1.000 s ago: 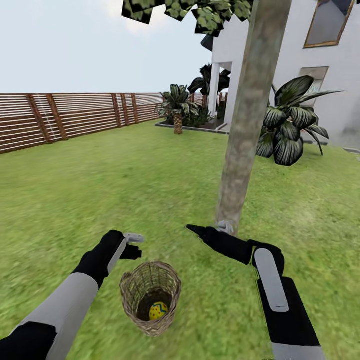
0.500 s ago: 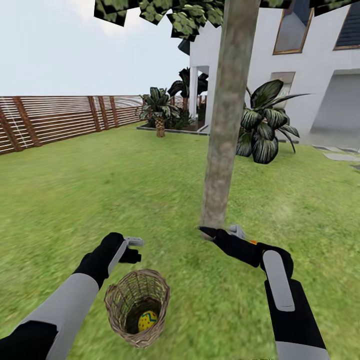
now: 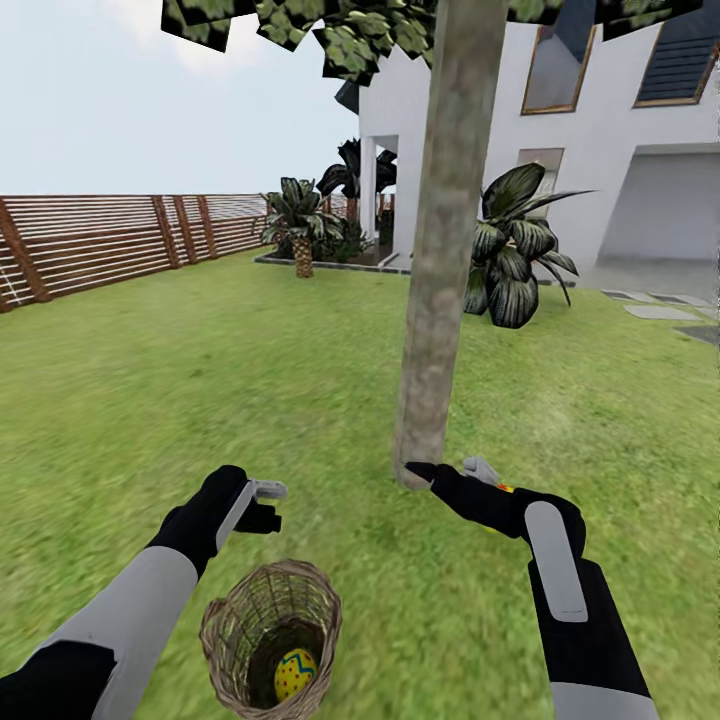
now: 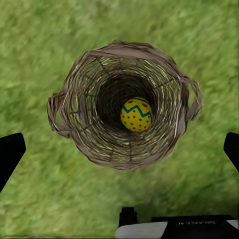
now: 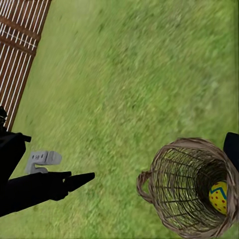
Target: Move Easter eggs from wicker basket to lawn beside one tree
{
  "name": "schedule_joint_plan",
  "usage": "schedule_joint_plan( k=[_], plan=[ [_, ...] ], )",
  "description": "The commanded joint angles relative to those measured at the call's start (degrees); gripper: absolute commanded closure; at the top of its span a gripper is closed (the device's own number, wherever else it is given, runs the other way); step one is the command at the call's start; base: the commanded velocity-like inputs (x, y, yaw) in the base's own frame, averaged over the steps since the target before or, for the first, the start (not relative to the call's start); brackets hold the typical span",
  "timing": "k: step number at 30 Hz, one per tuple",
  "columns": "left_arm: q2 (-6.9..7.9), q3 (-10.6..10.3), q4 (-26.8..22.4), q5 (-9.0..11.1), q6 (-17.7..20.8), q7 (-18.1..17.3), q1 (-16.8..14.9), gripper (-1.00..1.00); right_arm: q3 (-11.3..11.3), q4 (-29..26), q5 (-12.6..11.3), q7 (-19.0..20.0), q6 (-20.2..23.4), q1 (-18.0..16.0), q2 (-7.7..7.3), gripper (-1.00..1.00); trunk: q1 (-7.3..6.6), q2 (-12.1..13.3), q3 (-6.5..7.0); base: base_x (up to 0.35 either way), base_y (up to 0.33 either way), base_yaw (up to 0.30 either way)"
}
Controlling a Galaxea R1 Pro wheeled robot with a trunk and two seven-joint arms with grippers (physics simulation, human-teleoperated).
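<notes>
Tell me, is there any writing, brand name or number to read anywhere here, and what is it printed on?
One marking shows: a row of small pale capital letters on the black and white housing of the left gripper, at the edge of the left wrist view. It is too small and blurred to read.
No lettering shows on the round woven tan wicker basket, the yellow egg with the blue zigzag band, the pale mottled tree trunk, the white house or the brown slatted fence.

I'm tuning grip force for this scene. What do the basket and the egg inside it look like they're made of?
The wicker basket looks like woven tan-brown wicker, matte, with an open weave that lets the grass show through its wall, so probably light and slightly yielding. The Easter egg looks smooth and hard with a painted finish: yellow with a blue zigzag band and red dots. Whether it is plastic or shell cannot be told.
</notes>
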Motion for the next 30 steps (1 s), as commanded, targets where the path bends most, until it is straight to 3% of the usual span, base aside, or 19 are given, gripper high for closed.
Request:
schedule_joint_plan(
  k=[1,20,30],
  plan=[
    [0.04,-0.2,-0.1,0.5,0.6,0.3,0.0,-1.0,-0.1,0.0,-0.6,-0.6,0.3,-0.1,0.06,-1.0,0.02,-0.1,-0.06,0.073,0.069,-0.066],
    [-0.04,-0.2,1.4,0.5,1.5,0.2,-0.4,-1.0,-0.1,0.0,-0.6,-0.7,0.3,0.0,0.07,-1.0,0.02,-0.1,0.0,0.122,0.107,-0.01],
    [-0.12,-0.2,2.0,0.5,1.5,0.2,-0.6,-1.0,-0.1,0.0,-0.6,-0.7,0.3,0.0,0.07,-1.0,0.24,-0.5,-0.18,0.024,0.017,0.0]
  ],
)
